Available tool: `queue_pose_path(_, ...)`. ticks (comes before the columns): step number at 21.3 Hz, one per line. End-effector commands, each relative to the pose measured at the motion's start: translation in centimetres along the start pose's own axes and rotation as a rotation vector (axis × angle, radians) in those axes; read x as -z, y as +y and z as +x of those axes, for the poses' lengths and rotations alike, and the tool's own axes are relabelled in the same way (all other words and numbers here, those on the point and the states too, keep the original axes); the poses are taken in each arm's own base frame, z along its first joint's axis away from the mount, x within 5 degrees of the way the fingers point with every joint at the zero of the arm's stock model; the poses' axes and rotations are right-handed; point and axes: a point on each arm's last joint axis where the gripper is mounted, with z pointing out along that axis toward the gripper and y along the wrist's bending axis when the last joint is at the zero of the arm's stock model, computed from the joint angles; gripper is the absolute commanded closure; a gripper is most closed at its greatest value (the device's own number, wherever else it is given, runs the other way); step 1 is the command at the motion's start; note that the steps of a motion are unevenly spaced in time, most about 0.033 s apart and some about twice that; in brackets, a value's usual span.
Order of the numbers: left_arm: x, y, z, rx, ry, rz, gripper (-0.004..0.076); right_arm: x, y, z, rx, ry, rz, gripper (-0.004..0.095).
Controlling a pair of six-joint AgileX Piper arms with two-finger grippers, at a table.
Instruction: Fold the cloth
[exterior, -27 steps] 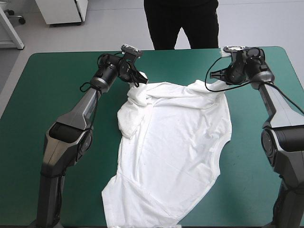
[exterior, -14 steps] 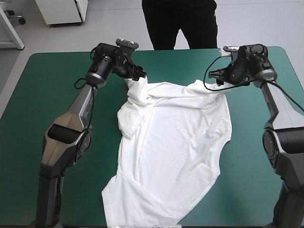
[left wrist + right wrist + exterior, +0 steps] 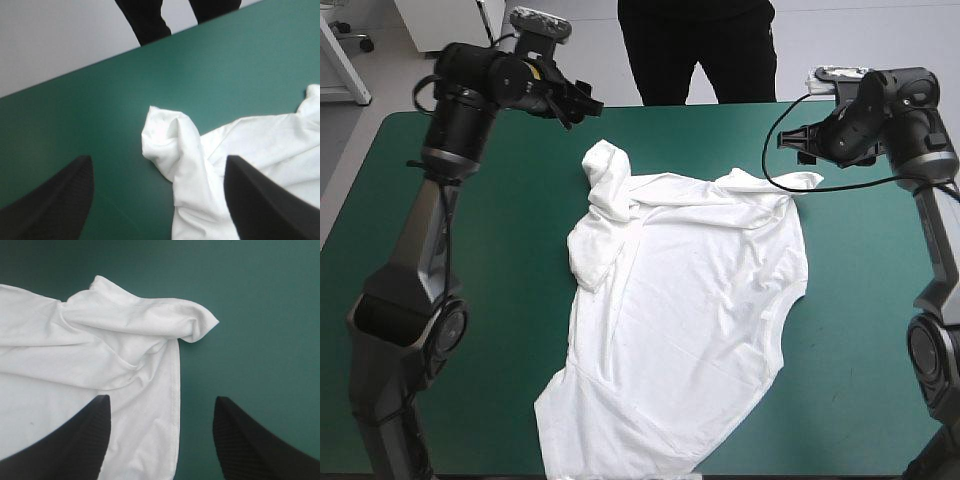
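The white T-shirt (image 3: 680,310) lies spread on the teal-green table, reaching from near the far edge to the near edge. Its far left corner (image 3: 167,137) is bunched into a small peak, and its far right corner (image 3: 197,322) ends in a rumpled tip. My left gripper (image 3: 578,103) hangs open above the far left corner, raised off the table, with nothing between its fingers (image 3: 60,195). On the other side, my right gripper (image 3: 798,145) is lifted over the far right corner, open and empty too, the cloth showing below its fingers (image 3: 82,435).
Bare teal-green cover (image 3: 440,230) lies left of the shirt and more of it (image 3: 870,280) to the right. A narrow strip of table (image 3: 700,125) separates the shirt from the far edge.
Both grippers let go of the shirt's far corners, opened and rose away. The left arm swung up and to the left; the right lifted slightly right. The corners dropped onto the table.
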Motion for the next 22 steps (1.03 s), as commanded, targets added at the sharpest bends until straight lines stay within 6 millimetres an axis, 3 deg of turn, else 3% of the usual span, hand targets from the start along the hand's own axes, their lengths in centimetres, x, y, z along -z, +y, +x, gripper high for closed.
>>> queue_pose_path(1, 7.6, -0.1, -0.2, 0.009, -0.084, 0.018, 0.0199, 5.4, -0.2, 0.1, 0.005, -0.127, -0.014, 0.0355)
queue_pose_path(5, 11.4, -0.1, 2.3, 0.002, -0.043, 0.022, 0.0230, 7.9, -0.2, 0.6, 0.005, -0.179, -0.022, 0.0355)
queue_pose_path(10, 13.7, -0.8, 8.6, -0.041, 0.100, 0.064, 0.0251, 8.8, 0.1, 0.9, -0.008, -0.194, -0.064, 0.0355)
queue_pose_path(13, 13.5, -1.5, 12.0, -0.031, 0.186, 0.109, 0.0250, 8.8, 0.5, 0.9, -0.036, -0.186, -0.105, 0.0355)
queue_pose_path(16, 13.1, -1.8, 14.0, -0.028, 0.244, 0.121, 0.0250, 8.8, 0.5, 0.9, -0.036, -0.186, -0.105, 0.0355)
queue_pose_path(22, 10.1, -3.4, 18.2, -0.061, 0.422, 0.166, 0.0250, 8.8, 0.5, 0.9, -0.035, -0.187, -0.101, 0.0355)
